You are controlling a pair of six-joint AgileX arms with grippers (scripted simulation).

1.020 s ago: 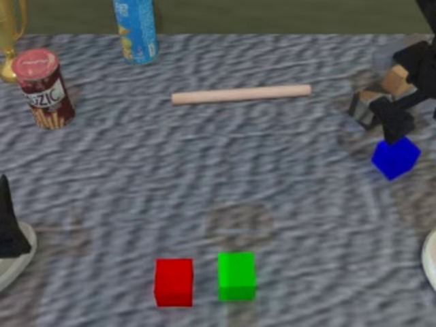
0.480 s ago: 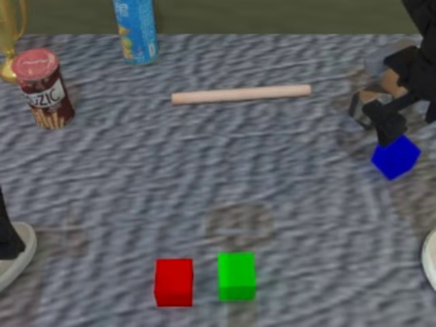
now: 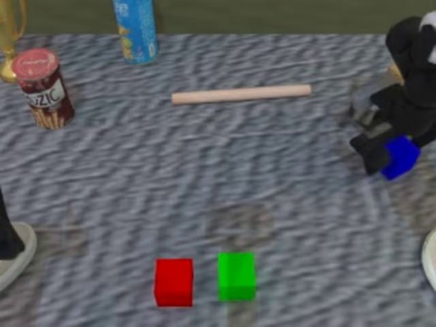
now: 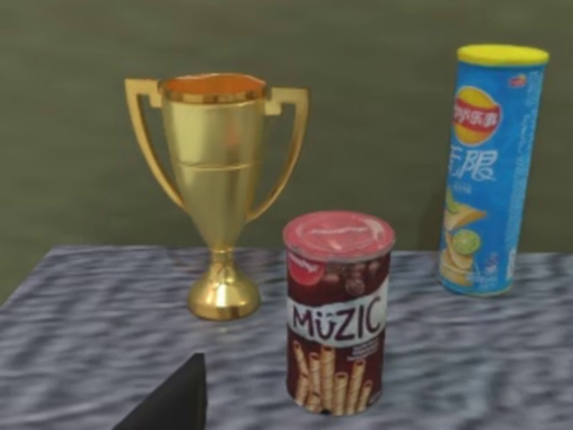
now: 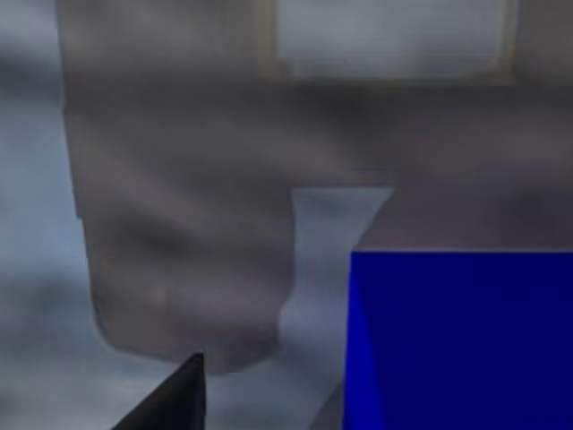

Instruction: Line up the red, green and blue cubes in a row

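Left edge, near: left arm (image 3: 8, 231), dark, mostly cut off by the frame, parked over a pale rounded base; its jaws are out of sight, so their state cannot be told. Far left: gold trophy (image 4: 218, 188), only a sliver in the top view, whole in the left wrist view. Beside it: dark-red snack can (image 3: 43, 88) with a pink lid, upright. Far, left of centre: blue chip tube (image 3: 136, 28), upright, its top cut off from above. Far centre: pale wooden rod (image 3: 241, 94), lying crosswise. Near centre: red cube (image 3: 173, 281), matte, and green cube (image 3: 236, 275), matte, side by side, just apart, faces square to the table edge. Right side, mid-depth: blue cube (image 3: 400, 157), deep blue, turned at an angle, partly covered by the right gripper (image 3: 385, 151); one dark finger lies against its left side, the other finger is hidden, so whether the jaws grip it cannot be told. Right wrist view: cube's blue face fills the corner, one fingertip visible, the rest blurred shadow.
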